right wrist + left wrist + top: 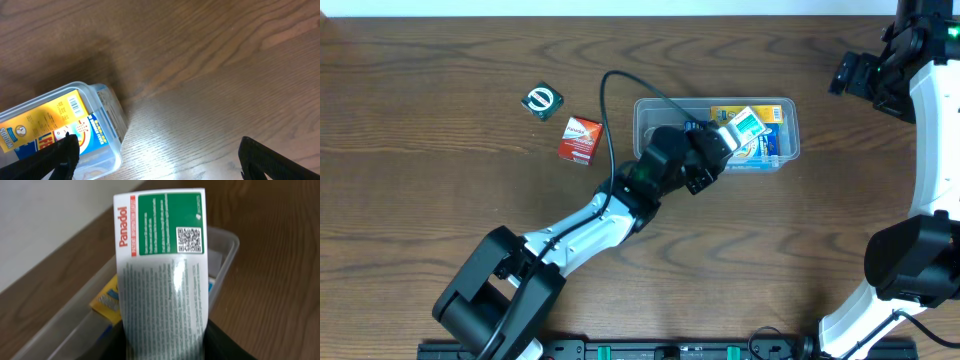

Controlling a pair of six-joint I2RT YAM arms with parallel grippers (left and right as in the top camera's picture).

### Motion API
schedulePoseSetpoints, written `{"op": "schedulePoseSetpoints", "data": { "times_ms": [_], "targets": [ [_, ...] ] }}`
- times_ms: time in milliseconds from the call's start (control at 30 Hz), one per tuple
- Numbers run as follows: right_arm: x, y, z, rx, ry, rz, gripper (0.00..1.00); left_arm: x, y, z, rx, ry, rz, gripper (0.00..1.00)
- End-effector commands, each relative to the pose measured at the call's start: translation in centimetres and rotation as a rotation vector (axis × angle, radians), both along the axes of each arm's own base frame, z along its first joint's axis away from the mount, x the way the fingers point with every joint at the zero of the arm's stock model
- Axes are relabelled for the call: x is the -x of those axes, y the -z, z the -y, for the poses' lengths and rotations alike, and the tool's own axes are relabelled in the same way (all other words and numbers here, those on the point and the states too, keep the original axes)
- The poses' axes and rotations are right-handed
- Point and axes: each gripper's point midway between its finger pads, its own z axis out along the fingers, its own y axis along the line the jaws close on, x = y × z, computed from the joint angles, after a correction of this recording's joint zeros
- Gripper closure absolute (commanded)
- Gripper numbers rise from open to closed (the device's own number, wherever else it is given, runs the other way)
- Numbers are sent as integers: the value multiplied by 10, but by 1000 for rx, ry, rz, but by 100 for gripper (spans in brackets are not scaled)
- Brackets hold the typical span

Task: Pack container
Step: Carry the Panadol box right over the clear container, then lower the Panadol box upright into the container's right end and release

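Note:
The clear plastic container [785,150] lies right of centre with a yellow and blue box [760,152] inside it. My left gripper [732,132] is shut on a white and green Panadol box [748,125] and holds it over the container's middle. In the left wrist view the Panadol box [162,270] fills the middle between the dark fingers [222,345], with the container [227,242] below it. My right gripper [860,75] hangs open at the far right. In its wrist view the fingers [60,155] stand wide apart beside the container [112,117], with nothing between them.
A red and white box [580,139] and a small dark green box with a white ring [542,101] lie on the wooden table left of the container. A black cable [610,110] arcs over the left arm.

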Motion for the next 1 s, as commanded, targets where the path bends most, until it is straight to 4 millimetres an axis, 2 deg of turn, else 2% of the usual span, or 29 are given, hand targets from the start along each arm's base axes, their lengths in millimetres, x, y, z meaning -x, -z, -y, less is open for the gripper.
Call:
{"op": "schedulePoseSetpoints", "data": {
  "times_ms": [0,233,367,600,767,967],
  "targets": [
    [2,-13,2,10,21,33,1,-11,-26,10,-30,35,97,57],
    [2,-13,2,10,21,33,1,-17,-47,16,-18,43,145,55],
    [2,-13,2,10,21,33,1,-17,-45,15,-57,59,153,55],
    [2,-13,2,10,21,33,1,-18,-45,9,-147,41,65,57],
    [2,-13,2,10,21,33,1,-19,-52,11,-146,44,72,58],
    [2,-13,2,10,21,33,1,-12,-45,20,-179,95,97,58]
  ]
}}
